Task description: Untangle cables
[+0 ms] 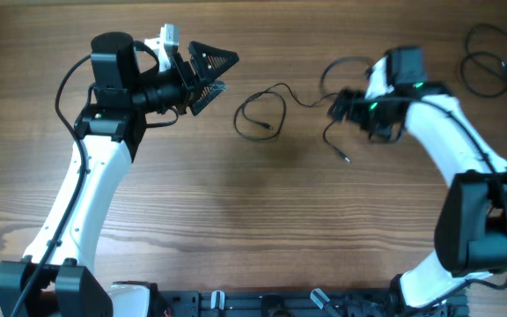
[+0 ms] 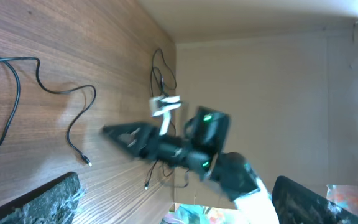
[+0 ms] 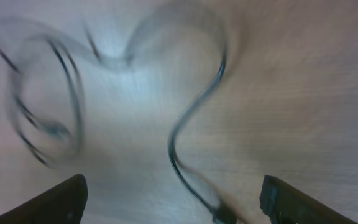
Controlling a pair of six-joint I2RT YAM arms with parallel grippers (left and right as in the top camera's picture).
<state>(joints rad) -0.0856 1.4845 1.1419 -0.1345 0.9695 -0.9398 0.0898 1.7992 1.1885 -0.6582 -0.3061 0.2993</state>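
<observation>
A thin black cable (image 1: 262, 112) lies in a loose loop at the table's middle. Its strand runs right to my right gripper (image 1: 345, 106), and a plug end (image 1: 346, 159) trails below it. The right wrist view is blurred. It shows the cable (image 3: 188, 124) curving down between the wide-open fingers of the right gripper (image 3: 173, 196), not clamped. My left gripper (image 1: 211, 72) is open and empty, left of the loop and above the table. The left wrist view shows the loop (image 2: 14, 93), a plug end (image 2: 86, 162) and the left gripper's open jaws (image 2: 173, 196).
More thin black cables (image 1: 491, 62) lie in loose loops at the table's back right corner, behind the right arm (image 1: 451, 132). They also show in the left wrist view (image 2: 160, 68). The right arm (image 2: 197, 146) crosses the left wrist view.
</observation>
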